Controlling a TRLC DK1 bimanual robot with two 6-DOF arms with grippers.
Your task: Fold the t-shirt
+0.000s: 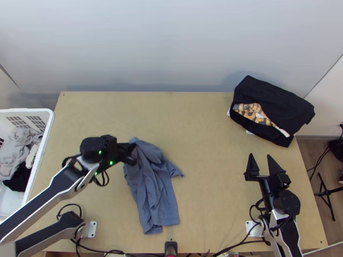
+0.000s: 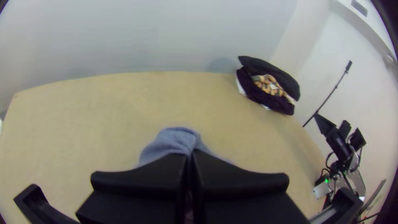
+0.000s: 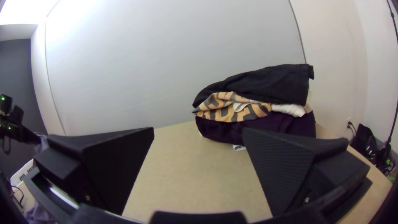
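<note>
Nearest me, the t-shirt (image 1: pixel 156 199) trails bunched, its long axis running away to my left gripper (image 2: pixel 190 154), pinched on its far end. My right gripper (image 1: pixel 260 157), 2 fingers wide and empty, sits well rightward; I'd bring it left.

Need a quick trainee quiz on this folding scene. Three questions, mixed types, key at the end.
1. True or false: the right gripper is open, with no cloth between its fingers.
2. How is the blue-grey cloth?
A) spread flat
B) bunched, one end held in the left gripper
C) folded into a neat square
3. Fill in: in the stack near the far right corner of the table, the orange patterned cloth lies between two ____ cloths.

Key: 1 true; 2 B; 3 dark.
</note>
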